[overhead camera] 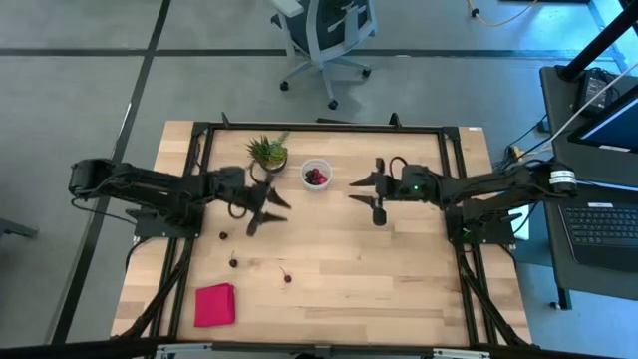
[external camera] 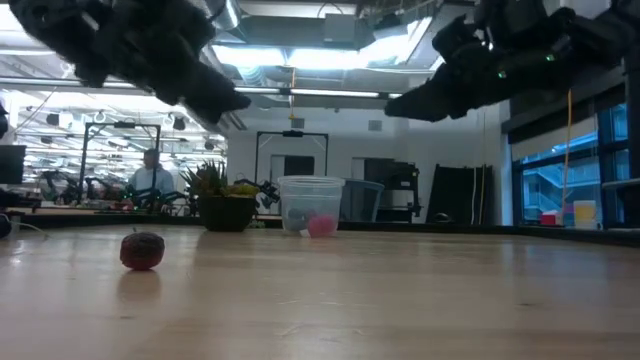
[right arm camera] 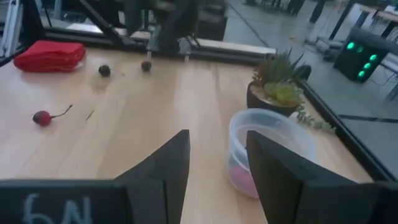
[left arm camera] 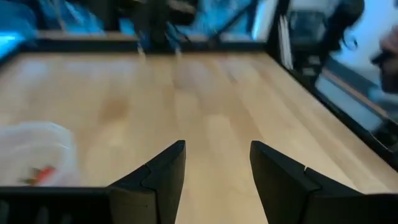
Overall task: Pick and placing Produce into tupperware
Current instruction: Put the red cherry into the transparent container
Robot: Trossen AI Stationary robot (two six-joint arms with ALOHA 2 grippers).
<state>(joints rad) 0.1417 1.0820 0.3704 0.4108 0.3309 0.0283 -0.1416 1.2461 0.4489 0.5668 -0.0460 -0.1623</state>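
The tupperware (overhead camera: 316, 176) is a small round clear cup standing at the table's far middle, with red produce inside (external camera: 321, 224). Three loose red fruits lie on the bare wood at the near left (overhead camera: 222, 235), (overhead camera: 233, 262), (overhead camera: 287, 277); one has a thin stem (right arm camera: 42, 117). My left gripper (overhead camera: 269, 210) hovers open above the table, left of the tupperware and holding nothing. My right gripper (overhead camera: 361, 195) hovers open to the tupperware's right, also holding nothing. The tupperware also shows in the left wrist view (left arm camera: 37, 152) and the right wrist view (right arm camera: 273, 146).
A spiky green potted plant (overhead camera: 267, 153) stands just left of the tupperware. A folded pink-red cloth (overhead camera: 214, 304) lies at the near left corner. A black frame (overhead camera: 319, 128) runs round the table. An office chair (overhead camera: 324, 35) stands beyond the far edge. A person (external camera: 150, 178) shows far off in the room.
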